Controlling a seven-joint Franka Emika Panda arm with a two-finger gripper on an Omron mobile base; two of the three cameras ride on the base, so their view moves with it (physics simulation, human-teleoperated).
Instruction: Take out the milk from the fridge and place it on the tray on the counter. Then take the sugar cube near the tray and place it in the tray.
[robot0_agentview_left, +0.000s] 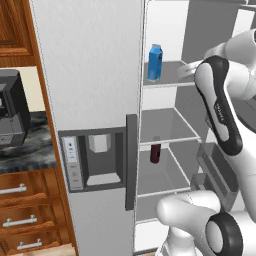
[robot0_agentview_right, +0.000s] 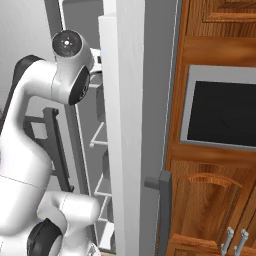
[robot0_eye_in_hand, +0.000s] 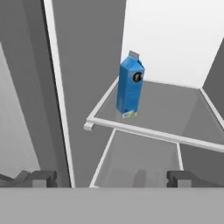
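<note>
- Two items stand on the shelves in the left base view: the milk (robot0_agentview_left: 155, 63) upright near the left front corner of an upper glass shelf (robot0_agentview_left: 167, 80), and a dark red bottle (robot0_agentview_left: 156, 153) two shelves lower. The fridge (robot0_agentview_left: 90, 100) has its right compartment open, so both can be reached from the front. The white arm reaches in at shelf height from the right; the gripper itself is hidden behind the arm's own links, to the right of the carton and apart from it.
- In the right base view the open fridge door (robot0_agentview_right: 125, 130) stands edge-on between camera and shelves, which is why the carton is hidden here; the arm bends over the door's left side into the compartment, beside wooden cabinets (robot0_agentview_right: 215, 200) and a built-in oven (robot0_agentview_right: 225, 112).
- In the hand view the gripper (robot0_eye_in_hand: 109, 178) has its two dark fingertips (robot0_eye_in_hand: 43, 177) spread wide, with nothing between them. The milk (robot0_eye_in_hand: 130, 86) stands ahead of and above the gap, slightly right of its middle, well short of contact. By my judgement, the approach is under way and the hand must travel forward and rise to bracket the carton.
</note>
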